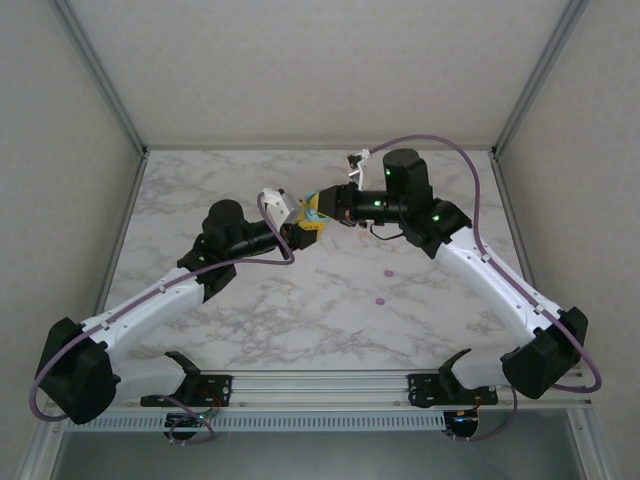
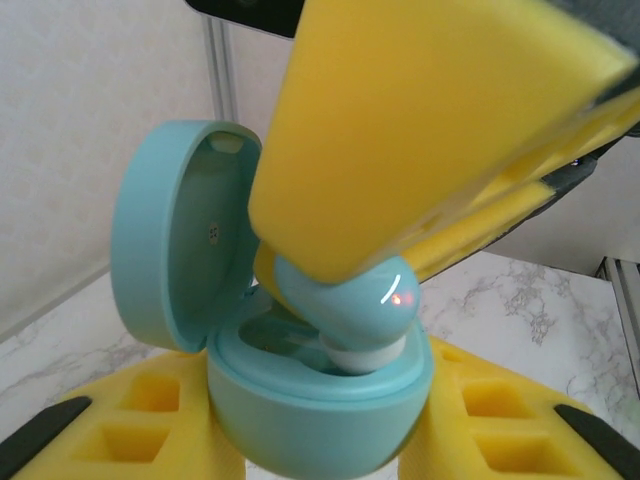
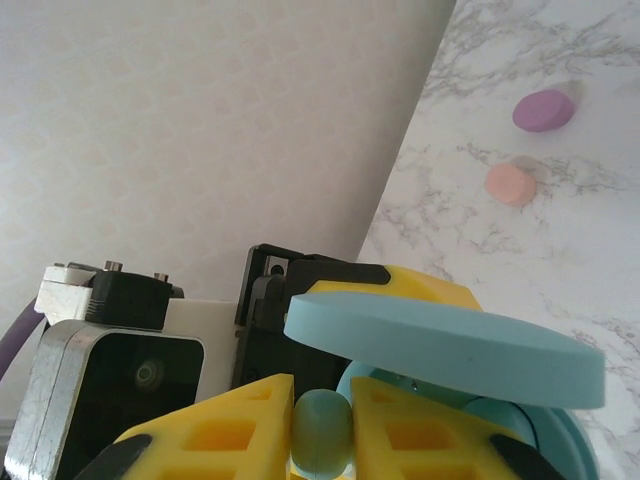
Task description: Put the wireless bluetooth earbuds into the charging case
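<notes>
Teal earbud (image 2: pixel 350 310) met its charging case (image 2: pixel 300 420) above the desk (image 1: pixel 300 320).
The right gripper (image 3: pixel 322 415) pinched the earbud at the open case's socket, while the left gripper (image 2: pixel 320 450) clamped the case; seating it well likely needed its tip aligned, a gentle push, then release.

Upright lid (image 2: pixel 165 235) beside case (image 2: pixel 310 425) opening
</notes>
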Motion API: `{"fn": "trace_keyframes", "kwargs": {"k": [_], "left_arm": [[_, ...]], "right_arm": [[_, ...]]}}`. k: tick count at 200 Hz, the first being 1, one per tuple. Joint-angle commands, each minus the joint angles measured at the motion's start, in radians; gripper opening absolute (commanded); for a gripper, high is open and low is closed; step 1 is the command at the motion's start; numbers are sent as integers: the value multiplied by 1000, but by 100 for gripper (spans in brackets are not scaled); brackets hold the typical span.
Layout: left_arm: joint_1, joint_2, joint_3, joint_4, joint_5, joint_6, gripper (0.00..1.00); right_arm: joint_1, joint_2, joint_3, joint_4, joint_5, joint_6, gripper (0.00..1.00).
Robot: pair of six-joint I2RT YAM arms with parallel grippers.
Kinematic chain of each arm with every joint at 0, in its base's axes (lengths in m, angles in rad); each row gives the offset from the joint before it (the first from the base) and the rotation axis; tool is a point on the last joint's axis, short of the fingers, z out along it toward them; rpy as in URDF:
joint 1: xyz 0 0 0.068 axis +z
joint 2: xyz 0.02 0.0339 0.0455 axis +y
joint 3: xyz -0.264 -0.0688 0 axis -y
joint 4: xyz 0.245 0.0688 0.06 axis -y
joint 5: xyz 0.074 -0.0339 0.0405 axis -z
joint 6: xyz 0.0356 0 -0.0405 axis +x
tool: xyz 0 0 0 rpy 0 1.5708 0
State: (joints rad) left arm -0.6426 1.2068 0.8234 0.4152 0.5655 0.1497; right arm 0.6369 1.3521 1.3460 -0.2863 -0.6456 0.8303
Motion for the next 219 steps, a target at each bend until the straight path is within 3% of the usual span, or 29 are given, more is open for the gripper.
{"fn": "trace_keyframes", "kwargs": {"k": [1,35,92,149,219], "left_arm": [[-12,-3,34,60,19,-20,22],[-14,2,36,67,22,-27,22],[-17,11,36,90,21,-43,22],[-16,11,36,93,20,-47,22],[-16,7,35,83,16,-43,22]], "right_arm": [[21,18,-2,-26,58,-19,21],[24,-18,-12,-22,154,-38,21],[27,-11,-7,-22,142,-35,22],[30,-16,37,-142,198,-85,27],[29,5,87,-217,243,-80,25]]}}
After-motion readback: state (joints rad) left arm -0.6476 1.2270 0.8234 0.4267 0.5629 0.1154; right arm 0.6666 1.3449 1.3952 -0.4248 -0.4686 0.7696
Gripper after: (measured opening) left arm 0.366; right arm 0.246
